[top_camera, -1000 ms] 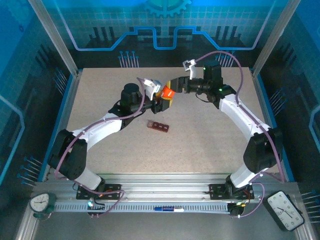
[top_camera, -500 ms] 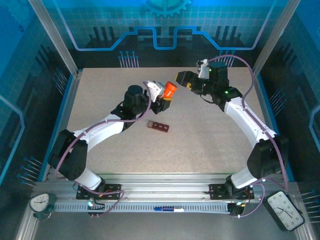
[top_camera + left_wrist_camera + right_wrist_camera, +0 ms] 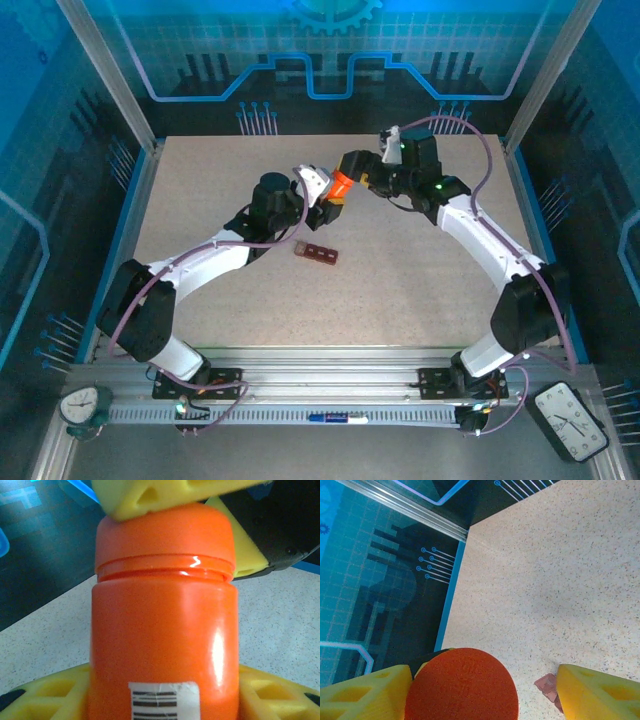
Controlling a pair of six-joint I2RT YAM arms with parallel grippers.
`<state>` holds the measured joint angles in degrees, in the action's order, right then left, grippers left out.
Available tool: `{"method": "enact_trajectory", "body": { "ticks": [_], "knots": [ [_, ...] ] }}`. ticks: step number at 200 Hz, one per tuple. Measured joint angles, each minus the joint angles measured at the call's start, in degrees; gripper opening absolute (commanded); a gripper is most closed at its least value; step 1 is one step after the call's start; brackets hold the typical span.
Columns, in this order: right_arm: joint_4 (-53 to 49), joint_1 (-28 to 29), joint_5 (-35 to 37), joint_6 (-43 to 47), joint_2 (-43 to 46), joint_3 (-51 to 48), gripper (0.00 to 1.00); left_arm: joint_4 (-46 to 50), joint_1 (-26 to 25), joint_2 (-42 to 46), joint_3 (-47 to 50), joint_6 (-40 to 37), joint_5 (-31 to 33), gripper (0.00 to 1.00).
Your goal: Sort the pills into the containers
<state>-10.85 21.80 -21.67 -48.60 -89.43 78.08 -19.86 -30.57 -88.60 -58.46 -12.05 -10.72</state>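
Note:
My left gripper (image 3: 326, 204) is shut on an orange pill bottle (image 3: 340, 186), held above the table at the back middle. In the left wrist view the bottle (image 3: 162, 640) stands between my yellow fingers (image 3: 45, 695), label toward the camera. My right gripper (image 3: 352, 168) straddles its orange cap (image 3: 462, 685). It stands open: the left finger (image 3: 365, 692) is against the cap, and the right finger (image 3: 600, 690) stands clear of it. The containers (image 3: 317, 253), a small reddish-brown strip, lie on the table below the bottle. The pills are out of view.
The speckled table (image 3: 420, 280) is fenced by metal posts and blue side walls. Both arms reach toward the back middle and meet there. The strip of containers (image 3: 547, 686) peeks out beside my right finger.
My right gripper was at the cap, pulled away to the right half a second ago, and has come back around the cap. The left gripper has kept hold of the bottle.

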Motion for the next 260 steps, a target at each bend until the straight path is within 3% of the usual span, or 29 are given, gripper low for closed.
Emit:
{"method": "enact_trajectory", "body": {
  "ticks": [51, 87, 123, 135, 154, 162, 189, 260],
  "knots": [
    [0.20, 1.29, -1.11, 0.24, -1.25, 0.59, 0.45, 0.94, -0.02, -0.11, 0.00, 0.00, 0.04, 0.02],
    [0.26, 0.94, -2.84, 3.13, -2.14, 1.25, 0.42, 1.40, 0.09, -0.11, -0.07, 0.11, 0.44, 0.00],
    [1.81, -1.90, -12.61, 13.00, -3.61, 2.29, 0.46, 2.43, 1.57, -0.11, -1.27, 3.52, -4.55, 0.01],
    [2.32, -2.71, -15.58, 15.30, -3.61, 2.29, 0.54, 2.05, 2.21, -0.11, -1.42, 5.42, -7.56, 0.01],
    [3.48, -3.41, -17.84, 17.22, -3.58, 2.27, 0.78, 1.64, 2.73, -0.04, -1.55, 7.39, -10.43, 0.01],
    [4.13, -3.69, -17.84, 17.14, -3.58, 2.27, 0.83, 1.62, 2.89, -0.04, -1.55, 7.69, -10.84, 0.00],
    [5.81, -4.79, -15.76, 13.14, -2.23, 1.46, 0.85, 1.95, 3.04, -0.04, -1.55, 7.41, -10.25, 0.00],
    [-0.66, -4.59, -2.14, -0.87, 2.27, 0.55, 0.85, 2.80, 1.66, -0.04, -1.55, 0.92, -3.06, 0.00]
  ]
}}
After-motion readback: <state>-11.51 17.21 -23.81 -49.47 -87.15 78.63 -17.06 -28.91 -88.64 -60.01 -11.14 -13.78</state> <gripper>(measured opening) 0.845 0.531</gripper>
